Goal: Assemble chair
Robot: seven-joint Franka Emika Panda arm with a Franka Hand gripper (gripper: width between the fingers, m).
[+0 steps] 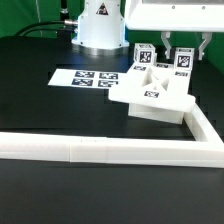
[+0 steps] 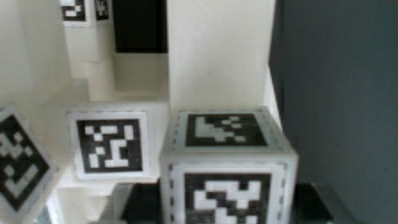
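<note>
The chair's white tagged parts (image 1: 152, 92) stand grouped at the exterior view's right: a flat slab with upright bars and blocks on it. My gripper (image 1: 184, 56) hangs over the group's far right side. It is shut on an upright white tagged bar (image 1: 184, 64). In the wrist view that bar (image 2: 228, 150) fills the middle, with tags on its end and side, and sits between my gripper's (image 2: 228, 208) dark fingers (image 2: 143, 205). Another tagged block (image 2: 111, 140) stands right beside it, and a taller tagged bar (image 2: 86, 30) stands beyond.
The marker board (image 1: 90, 78) lies flat to the exterior view's left of the chair parts. The long white L-shaped border rail (image 1: 100, 150) runs along the front and turns up the right side, close to the slab. The arm's white base (image 1: 100, 25) stands at the back.
</note>
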